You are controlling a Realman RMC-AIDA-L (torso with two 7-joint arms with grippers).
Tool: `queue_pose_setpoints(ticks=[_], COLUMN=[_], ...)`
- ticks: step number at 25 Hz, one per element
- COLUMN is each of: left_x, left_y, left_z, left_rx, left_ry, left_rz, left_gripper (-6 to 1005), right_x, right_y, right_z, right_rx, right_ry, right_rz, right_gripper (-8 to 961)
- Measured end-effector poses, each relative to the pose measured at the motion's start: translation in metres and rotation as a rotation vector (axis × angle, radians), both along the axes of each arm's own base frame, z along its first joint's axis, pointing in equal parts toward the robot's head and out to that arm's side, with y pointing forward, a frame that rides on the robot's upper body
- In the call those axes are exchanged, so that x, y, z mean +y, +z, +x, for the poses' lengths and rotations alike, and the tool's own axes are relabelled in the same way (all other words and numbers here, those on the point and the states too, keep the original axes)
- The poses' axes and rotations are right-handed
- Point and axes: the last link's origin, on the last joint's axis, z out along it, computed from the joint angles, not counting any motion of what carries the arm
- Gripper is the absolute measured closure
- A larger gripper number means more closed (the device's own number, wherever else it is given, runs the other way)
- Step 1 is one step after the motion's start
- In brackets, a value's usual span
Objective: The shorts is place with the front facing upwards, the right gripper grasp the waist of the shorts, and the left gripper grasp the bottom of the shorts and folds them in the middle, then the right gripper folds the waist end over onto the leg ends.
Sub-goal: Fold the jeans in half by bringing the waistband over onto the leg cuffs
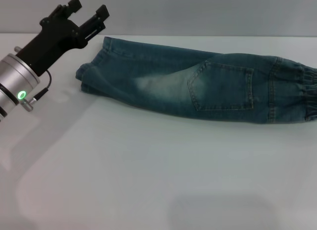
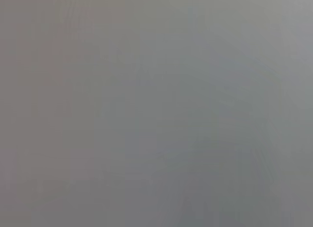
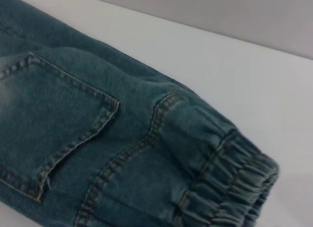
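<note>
Jaws of the left gripper (image 1: 88, 13) apart, raised just beside the leg ends (image 1: 91, 71) of the folded denim shorts (image 1: 198, 81); gathered waist (image 1: 302, 91) far opposite

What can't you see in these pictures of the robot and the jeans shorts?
- Right gripper: in no view.
- Left wrist view: plain grey, nothing to make out.
- Head view: the waist is cut off by the right edge.
- Shorts are folded lengthwise, so the lower layer is hidden.
- Left gripper is open, above the leg ends.

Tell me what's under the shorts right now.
The shorts lie folded lengthwise on the white table, back pocket up. Anything beneath is covered by denim. The left gripper hovers open beyond the leg ends, touching nothing.
</note>
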Motion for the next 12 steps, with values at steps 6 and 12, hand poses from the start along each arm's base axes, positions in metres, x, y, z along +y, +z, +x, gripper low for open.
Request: queue_pose_setpoints(ticks=[6,12], left_x=[-0.001,-0.004], left_y=[-0.004,-0.005], left_z=[0.002,0.003], left_rx=[0.006,0.008], left_ry=[-0.013,-0.031], left_rz=[-0.003,0.002], left_gripper=[263,333], right_x=[-0.001,-0.004], right_y=[-0.020,-0.034], right_z=[0.002,0.010], right_rx=[-0.036,-0.042], right_ry=[0.022,0.027], right_rz=[-0.033,-0.046], right_gripper=[335,232])
